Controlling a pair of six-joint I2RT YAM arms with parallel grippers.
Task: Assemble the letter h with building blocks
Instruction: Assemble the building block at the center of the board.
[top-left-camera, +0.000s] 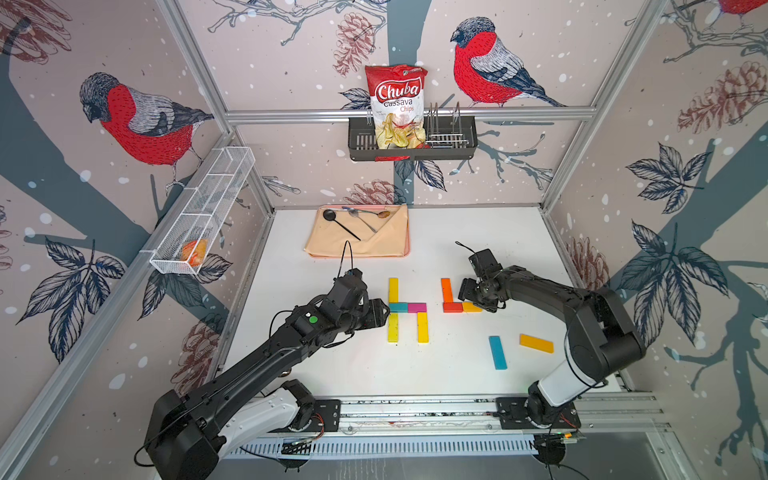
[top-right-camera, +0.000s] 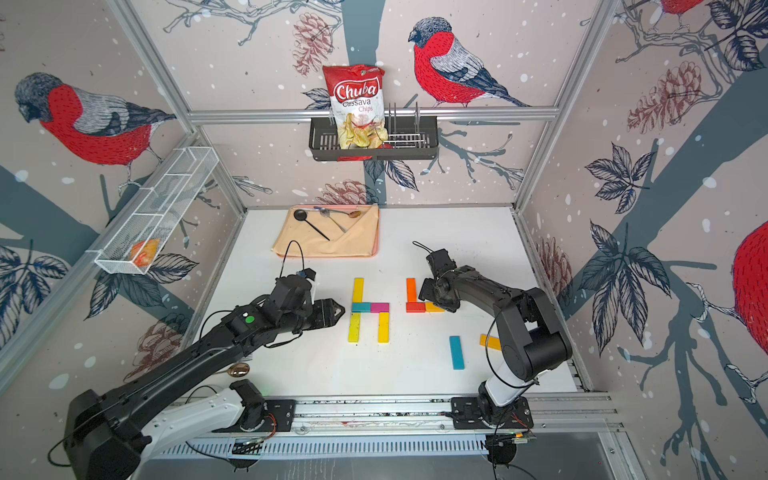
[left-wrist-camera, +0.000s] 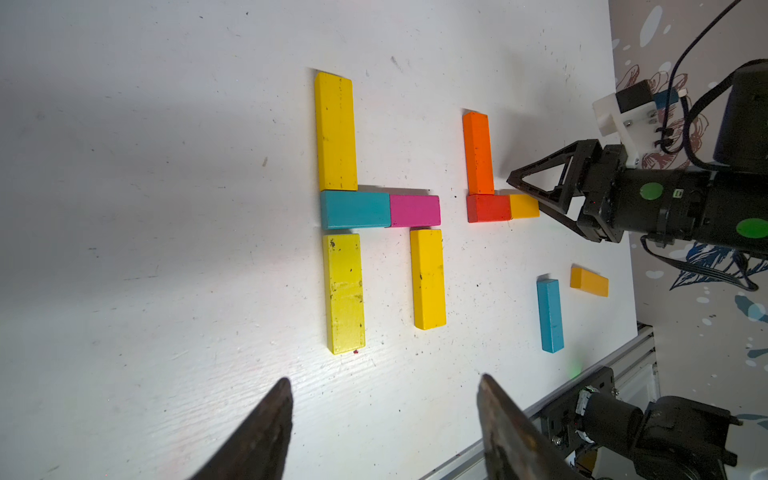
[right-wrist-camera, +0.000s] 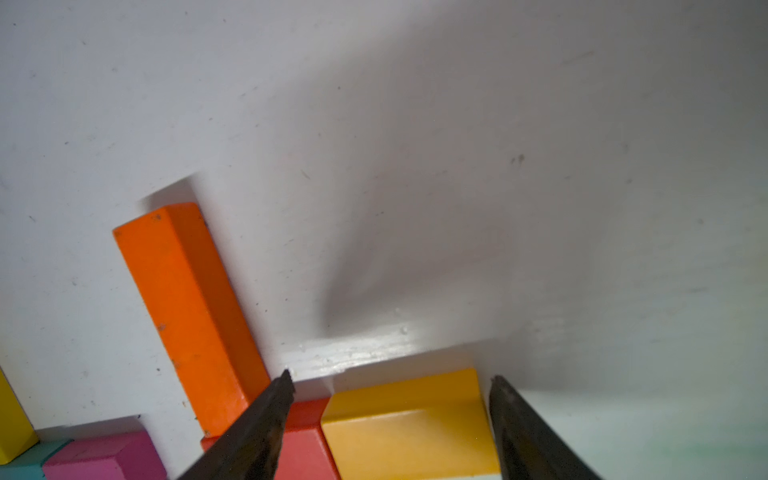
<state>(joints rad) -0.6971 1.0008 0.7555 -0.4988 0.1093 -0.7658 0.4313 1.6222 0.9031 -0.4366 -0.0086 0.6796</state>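
Observation:
The building blocks lie flat on the white table. Two long yellow ones (top-left-camera: 393, 289) (top-left-camera: 393, 327), a short teal (top-left-camera: 398, 307), a short magenta (top-left-camera: 417, 307) and another long yellow (top-left-camera: 422, 327) lie joined. To their right a long orange (top-left-camera: 447, 289), a short red (top-left-camera: 452, 307) and a short amber block (right-wrist-camera: 409, 419) lie joined. My right gripper (right-wrist-camera: 390, 378) is open astride the amber block. My left gripper (left-wrist-camera: 385, 378) is open and empty beside the yellow blocks. A long teal (top-left-camera: 497, 352) and a long amber block (top-left-camera: 536, 343) lie loose.
A beige cloth (top-left-camera: 357, 239) with spoons lies on a pink tray at the back. A chips bag (top-left-camera: 398, 104) stands in a black rack on the back wall. A white wire basket (top-left-camera: 203, 212) hangs on the left wall. A metal rail (top-left-camera: 415, 409) runs along the front.

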